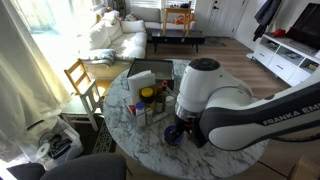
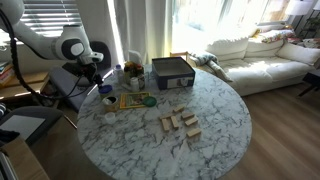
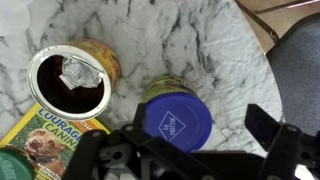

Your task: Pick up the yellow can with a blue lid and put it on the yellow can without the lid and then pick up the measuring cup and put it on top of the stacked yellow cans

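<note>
Bright living room with a pale sofa under sunlit windows, wood floor around. Nearer, a round white marble table, grey-veined, filling about a third of both exterior views. Over its edge, the white robot arm, bent down toward the clutter. Beside the table, a wooden chair; at the rim, seen from the wrist, a dark seat.

On the marble, a dark square box at the far side, well apart from the cans. Toward the middle, a loose group of small wooden blocks, clear of the arm. Closer to the arm, a yellow printed booklet lying flat, its edge just beside the yellow can without the lid. That can upright, dark inside, something pale and crumpled just inside the rim. Near it but not touching, with bare marble between, the yellow can with a blue lid, upright too. Directly above that lid, the gripper, jaws spread wide, one black finger to each side, pinching nothing. Also small, a green lid flat by the booklet's corner.
</note>
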